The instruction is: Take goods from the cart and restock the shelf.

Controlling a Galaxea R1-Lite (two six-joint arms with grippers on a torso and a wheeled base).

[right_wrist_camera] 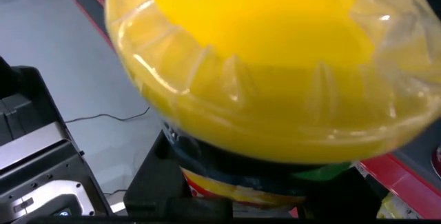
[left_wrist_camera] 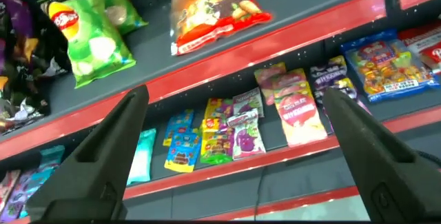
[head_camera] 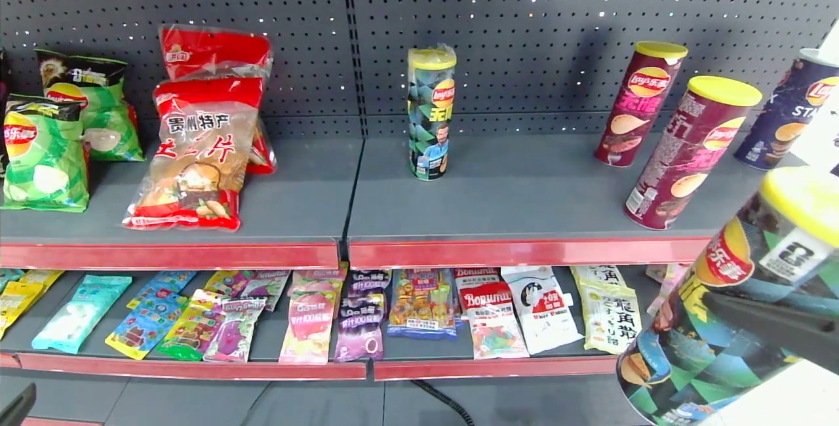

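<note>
The right gripper (head_camera: 727,308) pinches a tall green-and-black chip can with a yellow lid (head_camera: 754,262), tilted, just before the grey shelf (head_camera: 511,196). A dark-red chip can (head_camera: 688,151) stands just past the gripper and could get knocked over. The shiny wrap may slip. The left gripper (left_wrist_camera: 234,96) is spread wide, holding nothing.

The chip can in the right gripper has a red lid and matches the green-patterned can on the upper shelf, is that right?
No: the lid is yellow, not red, as the right wrist view shows. The chip can in the right gripper matches the green-patterned can on the upper shelf.
</note>
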